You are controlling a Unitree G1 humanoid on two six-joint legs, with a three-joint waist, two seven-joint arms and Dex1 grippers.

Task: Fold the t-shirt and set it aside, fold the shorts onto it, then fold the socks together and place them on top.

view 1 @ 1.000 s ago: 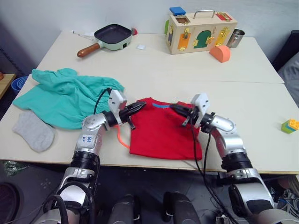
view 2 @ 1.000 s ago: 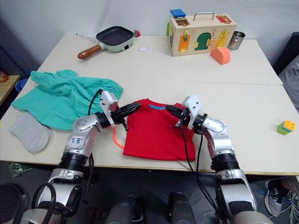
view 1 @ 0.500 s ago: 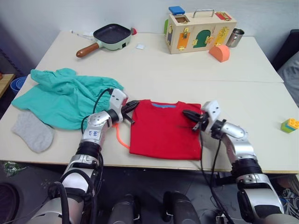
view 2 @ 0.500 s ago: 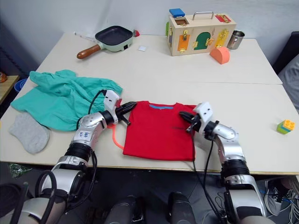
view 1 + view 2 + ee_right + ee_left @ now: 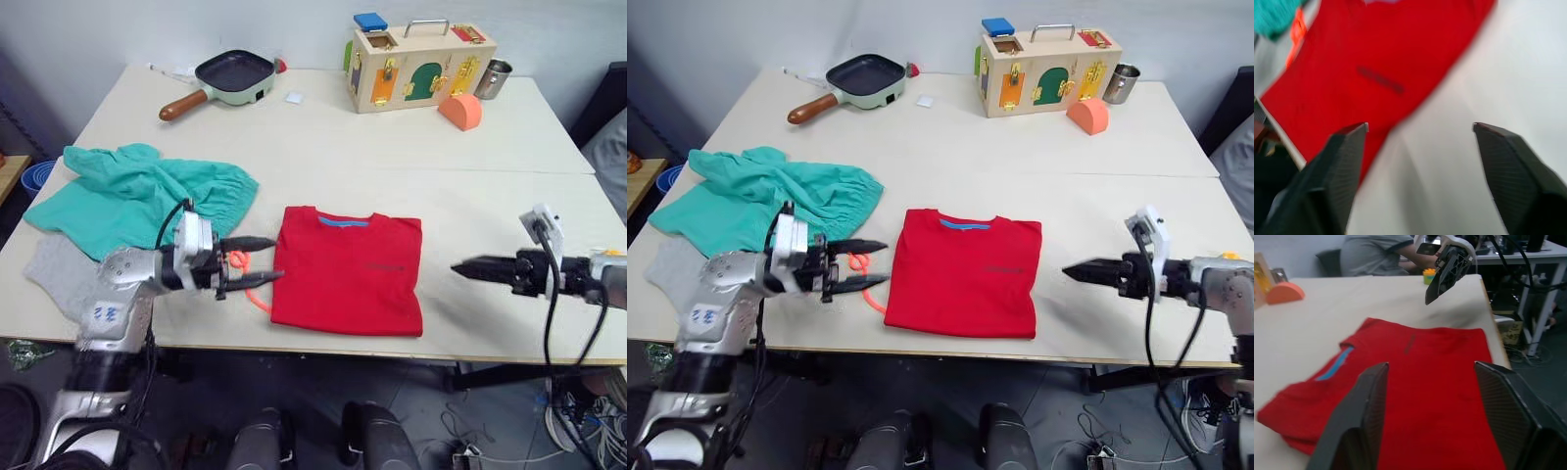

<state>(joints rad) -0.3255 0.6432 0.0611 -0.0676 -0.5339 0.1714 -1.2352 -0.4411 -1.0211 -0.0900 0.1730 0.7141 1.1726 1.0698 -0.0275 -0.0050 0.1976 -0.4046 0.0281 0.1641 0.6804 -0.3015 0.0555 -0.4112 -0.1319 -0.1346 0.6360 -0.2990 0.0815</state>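
The t-shirt (image 5: 348, 269) lies flat near the front edge of the table (image 5: 411, 166), sleeves folded in, collar toward the far side. I judge the next step to be setting the folded shirt aside. Both grippers are clear of the cloth. The left gripper (image 5: 257, 259) hangs just off the shirt's left edge, fingers spread and holding nothing. The right gripper (image 5: 468, 266) sits well to the right over bare table; the right wrist view shows its fingers (image 5: 1334, 169) wide apart and empty.

To do this well, I would bring both grippers to the near corners at matching height, pinch only the shirt, and carry it evenly aside. The orange drawstring (image 5: 247, 284) lies against the shirt's left edge (a snag risk for the left fingers).

The head views show the shorts (image 5: 137, 196) heaped at the left and a grey sock (image 5: 44, 269) partly behind my left arm. The left wrist view alone shows a seated person (image 5: 1383, 254) beyond the table's end, and the right wrist view shows the chest print (image 5: 1410, 343) close up.
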